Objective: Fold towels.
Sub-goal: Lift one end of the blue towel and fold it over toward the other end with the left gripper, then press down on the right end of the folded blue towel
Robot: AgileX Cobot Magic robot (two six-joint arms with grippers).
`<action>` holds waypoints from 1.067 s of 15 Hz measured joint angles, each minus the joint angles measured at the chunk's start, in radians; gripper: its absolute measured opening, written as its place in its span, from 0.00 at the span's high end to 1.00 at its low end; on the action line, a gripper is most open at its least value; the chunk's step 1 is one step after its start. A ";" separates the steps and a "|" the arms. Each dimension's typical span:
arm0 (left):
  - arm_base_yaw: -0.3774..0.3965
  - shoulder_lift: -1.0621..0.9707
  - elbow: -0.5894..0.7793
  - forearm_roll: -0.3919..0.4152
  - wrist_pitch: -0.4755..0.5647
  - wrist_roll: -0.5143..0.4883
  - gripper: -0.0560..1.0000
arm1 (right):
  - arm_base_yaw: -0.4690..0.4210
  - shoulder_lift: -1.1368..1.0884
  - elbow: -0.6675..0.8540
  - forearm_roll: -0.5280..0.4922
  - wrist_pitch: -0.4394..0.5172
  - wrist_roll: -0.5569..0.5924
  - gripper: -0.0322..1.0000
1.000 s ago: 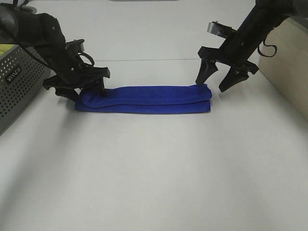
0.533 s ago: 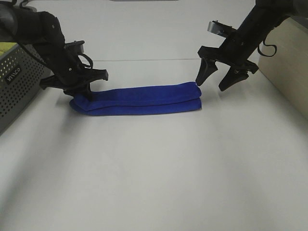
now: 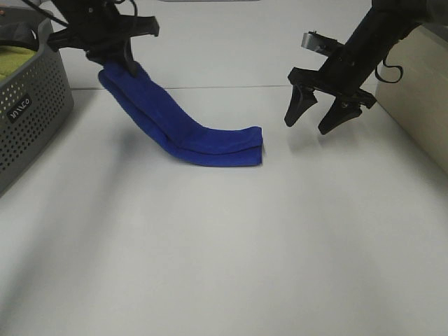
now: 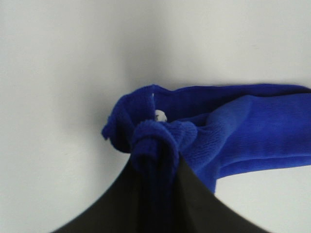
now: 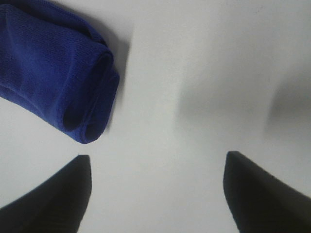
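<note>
Seen from the high camera, a grey perforated basket [image 3: 35, 98] sits at 9 o'clock with one yellow-green cloth [image 3: 12, 61] inside it. That cloth is no part of the job.

Just past it, at 10 o'clock, the left end effector [image 3: 120, 61] is clenched on one short end of the blue towel [image 3: 203, 140] and holds that end raised above the tabletop [image 3: 224, 266]. The left wrist view shows the plush bunched tightly between the fingers. From there the towel slopes down toward 4 o'clock, and its far end lies flat near the middle of the tabletop.

At 2 o'clock the right end effector [image 3: 308, 126] hangs released with its jaws spread wide. It grasps nothing and stands apart from the towel's resting end.

The towel already looks doubled lengthwise into a narrow, layered band, so the long fold appears done. The end-to-end fold seems to be what remains, and it is not yet made.

The count is one blue towel, one yellow-green cloth, one basket and two end effectors.
</note>
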 joint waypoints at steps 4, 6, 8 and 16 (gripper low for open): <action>-0.100 0.054 -0.015 -0.024 -0.044 -0.042 0.83 | 0.000 0.000 0.000 0.002 0.000 0.000 0.26; -0.132 0.115 -0.015 -0.047 -0.122 -0.097 0.83 | 0.000 0.000 0.000 0.005 0.000 0.000 0.26; -0.157 0.154 -0.015 -0.102 -0.195 -0.120 0.82 | 0.000 0.000 0.000 0.007 0.000 0.000 0.26; -0.175 0.203 -0.015 -0.466 -0.344 -0.141 0.30 | 0.000 0.000 0.000 0.011 0.000 0.000 0.26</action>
